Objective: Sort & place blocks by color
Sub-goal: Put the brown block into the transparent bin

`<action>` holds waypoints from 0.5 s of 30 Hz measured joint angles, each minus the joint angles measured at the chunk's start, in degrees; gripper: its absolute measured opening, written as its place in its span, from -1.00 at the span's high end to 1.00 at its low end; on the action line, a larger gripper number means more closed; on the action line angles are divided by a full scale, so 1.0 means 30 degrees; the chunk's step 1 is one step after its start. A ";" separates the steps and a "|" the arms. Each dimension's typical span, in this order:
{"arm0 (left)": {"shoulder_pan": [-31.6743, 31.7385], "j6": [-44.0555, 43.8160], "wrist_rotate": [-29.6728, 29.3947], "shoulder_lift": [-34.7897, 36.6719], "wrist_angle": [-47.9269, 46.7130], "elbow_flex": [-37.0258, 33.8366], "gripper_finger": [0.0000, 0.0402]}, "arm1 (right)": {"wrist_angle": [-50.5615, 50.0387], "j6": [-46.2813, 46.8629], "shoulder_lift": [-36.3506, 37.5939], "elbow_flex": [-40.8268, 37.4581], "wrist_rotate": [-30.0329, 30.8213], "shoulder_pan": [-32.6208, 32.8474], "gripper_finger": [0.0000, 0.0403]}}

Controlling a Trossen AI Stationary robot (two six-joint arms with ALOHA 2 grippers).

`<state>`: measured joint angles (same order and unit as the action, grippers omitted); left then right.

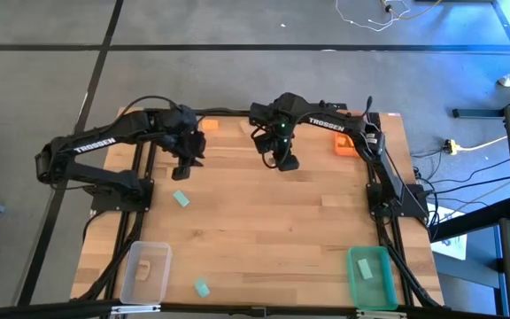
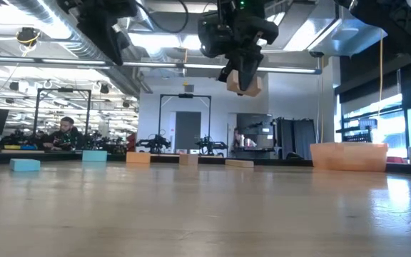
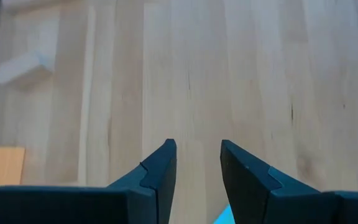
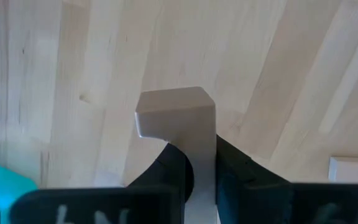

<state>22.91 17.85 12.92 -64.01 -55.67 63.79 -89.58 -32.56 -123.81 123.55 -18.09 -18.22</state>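
Above table | right claw [image 4: 197, 165] pinching pale wood block [image 4: 178, 112] | left claw [image 3: 197, 163] parted, empty

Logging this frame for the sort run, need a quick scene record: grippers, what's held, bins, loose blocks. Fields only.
right gripper: shut on a pale wood block, lifted clear of the table, far-middle area
left gripper: open, empty, raised over the far left of the table
clear bin: near left corner, one pale block inside
green bin: near right corner
orange bin: far right
loose teal blocks: one left of centre, one at the near edge
table: light wood
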 joint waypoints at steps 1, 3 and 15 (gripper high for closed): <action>-0.0075 -0.0156 -0.0131 -0.0006 -0.0076 0.0000 0.43 | 0.0000 -0.0001 0.0000 0.0000 0.0002 0.0016 0.78; -0.0215 -0.0262 -0.0220 0.0023 -0.0076 0.0000 0.43 | 0.0000 -0.0007 0.0000 0.0000 -0.0012 0.0021 0.78; -0.1114 -0.0832 -0.0263 0.0293 -0.0194 -0.0029 0.43 | -0.0082 -0.0123 0.1318 0.0728 -0.0932 0.0334 0.78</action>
<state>19.56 15.35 12.13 -63.13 -56.25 63.70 -89.83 -32.92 -119.85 125.73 -20.89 -17.21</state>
